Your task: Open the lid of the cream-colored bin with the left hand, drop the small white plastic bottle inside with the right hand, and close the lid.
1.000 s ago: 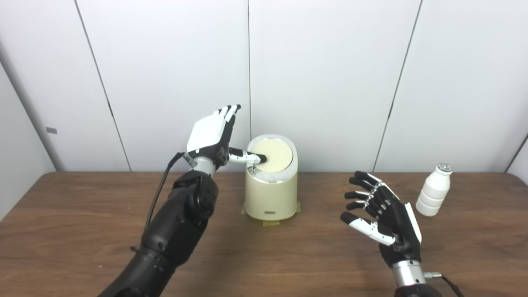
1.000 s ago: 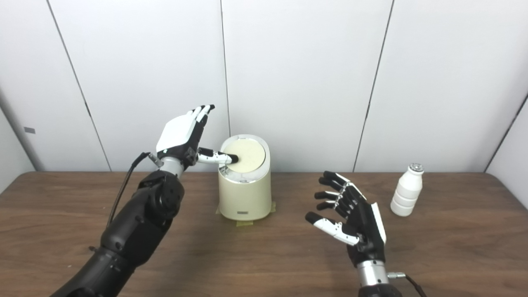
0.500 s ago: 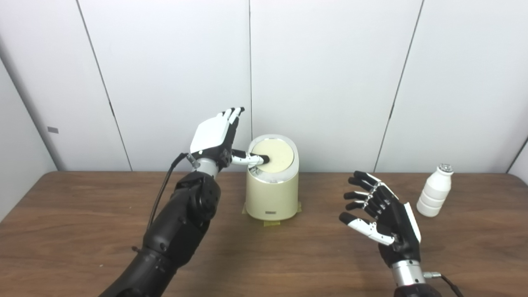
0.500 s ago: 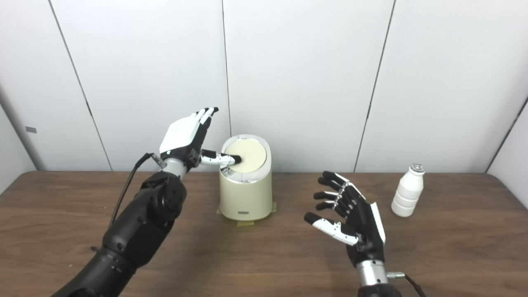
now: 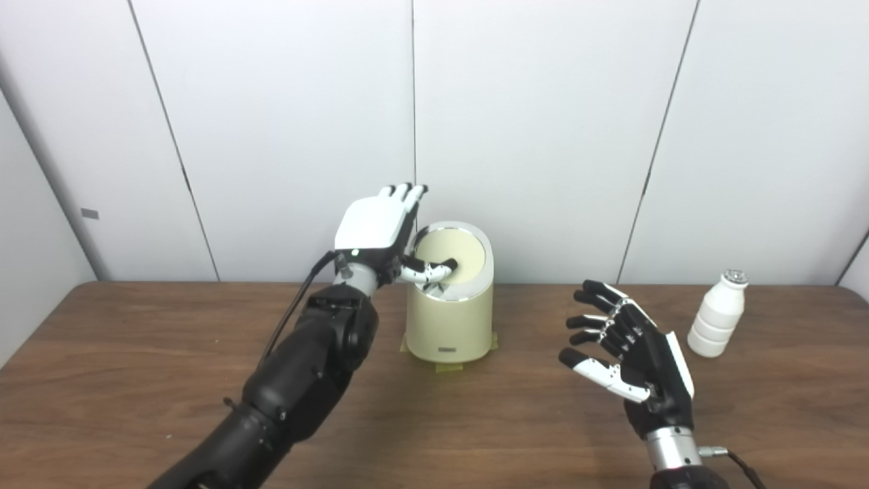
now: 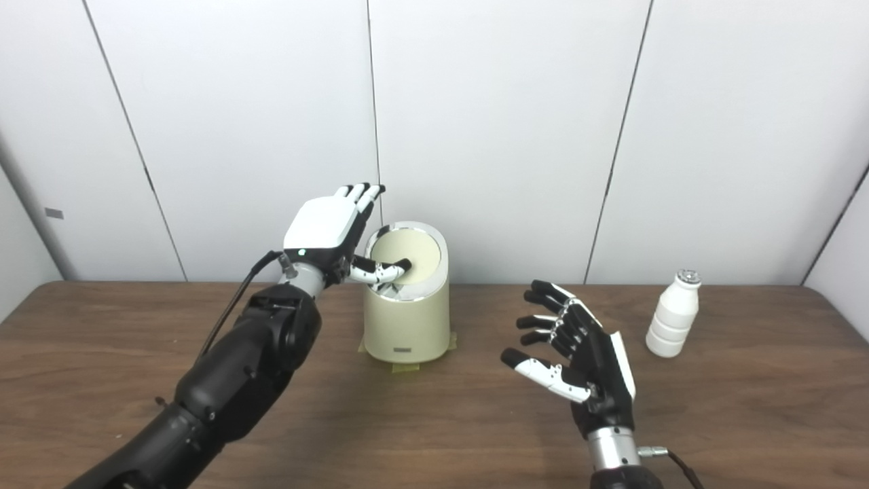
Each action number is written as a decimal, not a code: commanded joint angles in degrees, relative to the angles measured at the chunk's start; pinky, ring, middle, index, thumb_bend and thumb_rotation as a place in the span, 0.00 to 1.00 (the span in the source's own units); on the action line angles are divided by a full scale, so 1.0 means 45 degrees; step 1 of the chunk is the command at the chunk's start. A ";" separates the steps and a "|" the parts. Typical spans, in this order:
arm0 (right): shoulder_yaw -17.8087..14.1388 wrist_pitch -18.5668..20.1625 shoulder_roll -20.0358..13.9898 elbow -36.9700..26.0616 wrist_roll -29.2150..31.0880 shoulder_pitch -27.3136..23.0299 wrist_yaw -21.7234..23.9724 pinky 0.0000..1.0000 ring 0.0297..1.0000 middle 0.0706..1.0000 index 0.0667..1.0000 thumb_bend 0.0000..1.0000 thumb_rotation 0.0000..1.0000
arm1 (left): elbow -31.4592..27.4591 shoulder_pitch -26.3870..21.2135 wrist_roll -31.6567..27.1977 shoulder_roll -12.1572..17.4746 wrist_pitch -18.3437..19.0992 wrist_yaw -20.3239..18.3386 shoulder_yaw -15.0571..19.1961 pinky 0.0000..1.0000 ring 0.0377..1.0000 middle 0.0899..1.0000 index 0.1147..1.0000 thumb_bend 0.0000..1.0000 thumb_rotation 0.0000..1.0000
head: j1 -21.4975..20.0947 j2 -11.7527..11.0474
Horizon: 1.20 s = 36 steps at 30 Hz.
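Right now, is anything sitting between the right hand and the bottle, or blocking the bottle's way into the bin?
Nothing lies on the bare table between the right hand and the bottle. The way into the bin is blocked by its lid, with the left hand and its thumb at the lid.

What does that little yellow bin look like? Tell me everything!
The bin is a small, cream-colored tub with rounded sides, smooth like plastic. Its round lid slants toward the camera inside a shiny silvery ring. A tiny dark label sits low on the front. It stands upright on the brown wooden table, near the wall, with yellowish tape under its base. The left hand rests its thumb on the lid.
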 commanded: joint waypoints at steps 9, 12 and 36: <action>-0.0048 -0.0209 -0.0134 -0.0405 0.0040 -0.0331 0.0042 0.50 0.61 0.73 0.73 0.80 0.24 | -0.0245 -0.0454 0.2340 0.0489 0.0658 -0.2579 -0.0968 0.92 1.00 1.00 1.00 1.00 0.10 | 0.0040 0.0048; -0.0053 -0.0227 -0.0141 -0.0350 0.0080 -0.0333 0.0059 0.50 0.61 0.73 0.73 0.79 0.23 | -0.0369 -0.0426 0.2323 0.0474 0.0690 -0.2602 -0.0765 0.91 1.00 1.00 1.00 1.00 0.12 | 0.0056 0.0035; -0.0048 0.0135 -0.0168 -0.0568 0.0150 -0.0254 0.0065 0.50 0.63 0.73 0.71 0.79 0.22 | -0.5388 0.3727 -0.6648 -0.2363 -0.2186 0.3523 0.7605 0.63 0.79 0.81 0.83 0.70 0.26 | 0.0163 0.0118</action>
